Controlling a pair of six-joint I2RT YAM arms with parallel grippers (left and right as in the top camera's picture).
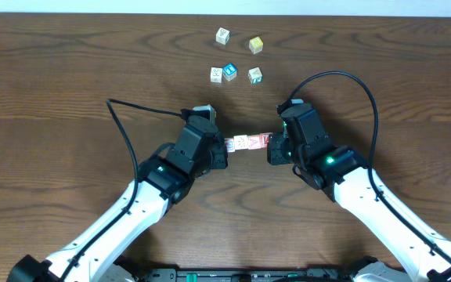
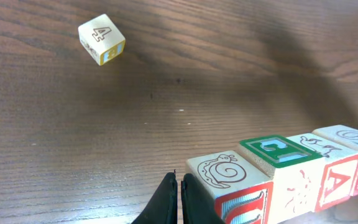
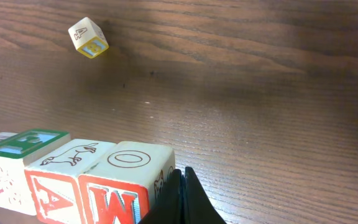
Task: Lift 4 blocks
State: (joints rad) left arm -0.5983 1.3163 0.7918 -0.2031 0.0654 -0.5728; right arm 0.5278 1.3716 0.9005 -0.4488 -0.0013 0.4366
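Left gripper (image 2: 179,183) and right gripper (image 3: 180,180) are clenched empty — each presses its closed tip against one end of the blocks (image 1: 250,142). The row is pinched between them near the middle of the table (image 1: 69,86), already lifted as one.

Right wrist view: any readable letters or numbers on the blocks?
"4": top of the loose cube.
"O": top of the end block.
"M": its red side, cut off by the frame.
"A": red side of the next block.
Green-topped block: letter blurred, perhaps "E".
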